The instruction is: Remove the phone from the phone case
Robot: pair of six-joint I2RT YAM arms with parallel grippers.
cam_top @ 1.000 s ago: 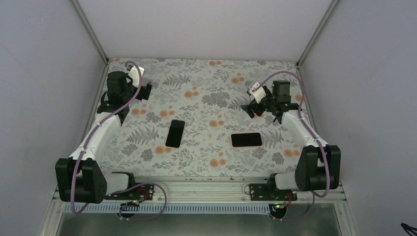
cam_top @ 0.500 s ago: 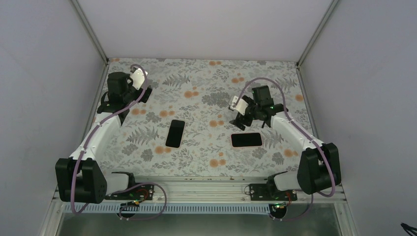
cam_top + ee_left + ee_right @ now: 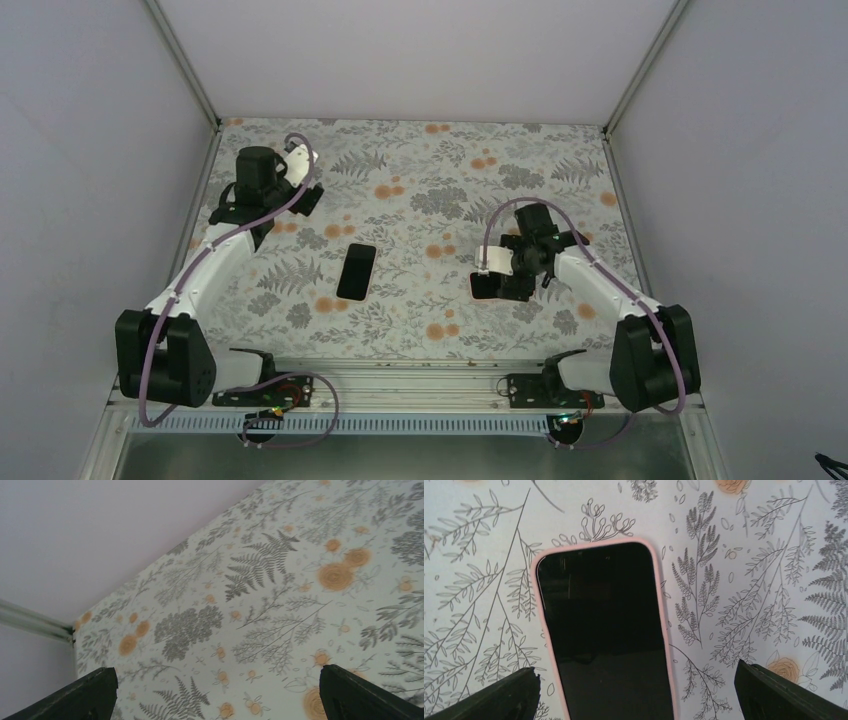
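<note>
Phone [image 3: 604, 630] dark-screened and face up, wrapped in a thin pale-pink phone case [image 3: 663, 610] seen only as a rim round the glass, corners rounded. Flat on the floral table [image 3: 420, 180], right of centre, long side running left to right in the top view. Well to its left, a second black phone [image 3: 356, 271], lengthwise near to far, any case on it too small to make out.

In the right wrist view, lying centred between the two dark fingertips [image 3: 509, 695] of the right gripper [image 3: 636, 682], patterned cloth showing on either side between case rim and each finger, no contact visible. Spread to the widest at the jaws, holding nothing. From above, set over the phone's right half and hiding it.

Right arm [image 3: 600, 285] reaching forward and inward from its base, forearm angled leftward, wrist turned down over the phone. Left gripper [image 3: 305, 190] at the far left of the table, well apart from both phones, jaws fully apart and empty, pitched toward the far wall.
</note>
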